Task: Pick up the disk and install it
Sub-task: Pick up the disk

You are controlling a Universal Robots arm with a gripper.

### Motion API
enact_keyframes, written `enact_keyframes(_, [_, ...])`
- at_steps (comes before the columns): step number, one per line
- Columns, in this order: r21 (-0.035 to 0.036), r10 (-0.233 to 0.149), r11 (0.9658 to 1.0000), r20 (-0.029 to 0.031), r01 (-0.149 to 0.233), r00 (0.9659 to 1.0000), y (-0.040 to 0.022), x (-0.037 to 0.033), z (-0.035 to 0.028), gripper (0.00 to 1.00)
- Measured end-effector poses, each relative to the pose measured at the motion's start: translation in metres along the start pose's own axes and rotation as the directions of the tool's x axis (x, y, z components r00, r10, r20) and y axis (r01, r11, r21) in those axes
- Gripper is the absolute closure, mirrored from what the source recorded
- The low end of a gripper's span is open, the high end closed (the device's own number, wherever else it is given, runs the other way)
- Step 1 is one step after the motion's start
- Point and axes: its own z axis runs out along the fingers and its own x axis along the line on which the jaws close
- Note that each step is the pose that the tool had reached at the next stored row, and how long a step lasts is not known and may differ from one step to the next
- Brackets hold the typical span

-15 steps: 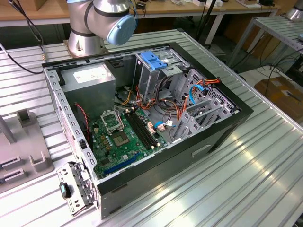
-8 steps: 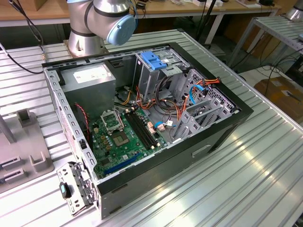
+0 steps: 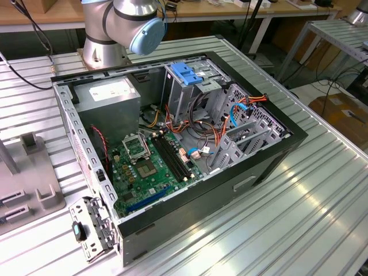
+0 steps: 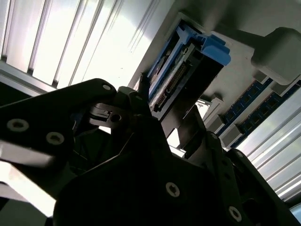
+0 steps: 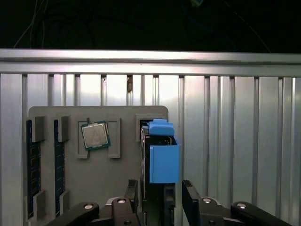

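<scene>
- Hand (image 5: 161, 189): set astride the disk (image 5: 163, 162), one side to each flat face. It is part open, not clenched.
- Disk: stands on edge in a slot of the grey holder tray (image 5: 123, 181), with its blue rail frame toward the first wrist camera. Its connector edge (image 4: 175, 82) shows in the second wrist view.
- Handling, my estimate: rigid metal body, some heft, shock-sensitive, and the smooth faces may slip. The best hold is across the flat faces at mid-body, clear of the connector and the springy blue plastic.
- Tray neighbours: processor chip (image 5: 95, 135), memory sticks (image 5: 33, 165).
- Tray lies on the ribbed surface (image 5: 235, 141).
- Exterior view: computer case (image 3: 290, 144) lies open.
</scene>
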Motion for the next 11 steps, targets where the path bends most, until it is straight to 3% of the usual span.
enact_keyframes(4, [0.0,0.0,1.0,0.0,0.0,1.0,0.0,0.0,-0.0001,0.65])
enact_keyframes(11, [0.0,0.0,1.0,0.0,0.0,1.0,0.0,0.0,-0.0006,0.65])
